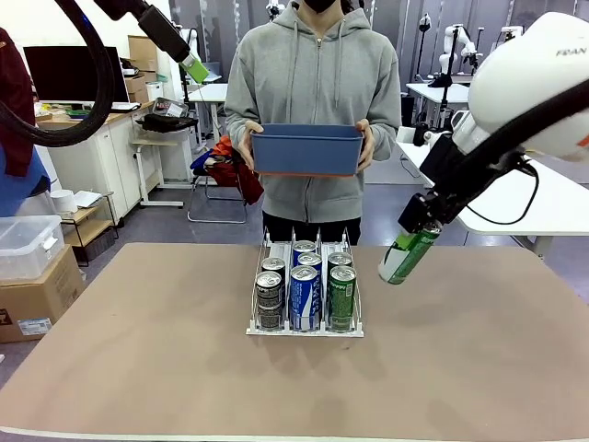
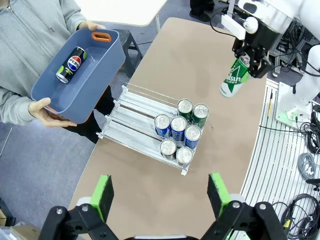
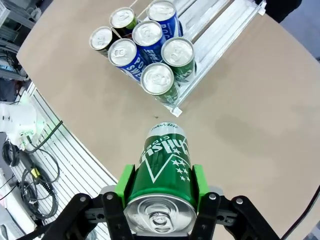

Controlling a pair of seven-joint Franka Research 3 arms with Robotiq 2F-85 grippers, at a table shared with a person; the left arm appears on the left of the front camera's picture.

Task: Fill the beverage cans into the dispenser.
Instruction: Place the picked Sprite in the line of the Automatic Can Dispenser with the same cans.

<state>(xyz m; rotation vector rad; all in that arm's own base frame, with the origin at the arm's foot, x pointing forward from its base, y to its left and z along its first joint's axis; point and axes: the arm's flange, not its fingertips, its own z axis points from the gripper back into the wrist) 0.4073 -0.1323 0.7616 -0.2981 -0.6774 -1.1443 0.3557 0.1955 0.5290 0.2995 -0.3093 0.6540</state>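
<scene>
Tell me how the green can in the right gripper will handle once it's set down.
Probably stiff: the green can shows no dent between the pads of the right gripper. Its glossy wall could slip under a light squeeze. Laid sideways on the flat table it would likely roll; upright, tall and slim, it may tip.

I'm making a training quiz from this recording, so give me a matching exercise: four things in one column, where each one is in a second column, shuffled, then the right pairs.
1. blue tub
2. dark can with the round logo
3. tilted green can
4. blue-and-white cans

A. middle lane of the dispenser
B. clamped in the right gripper
C. in the person's hands
D. lying inside the tub

Pairs: 1-C, 2-D, 3-B, 4-A.
</scene>
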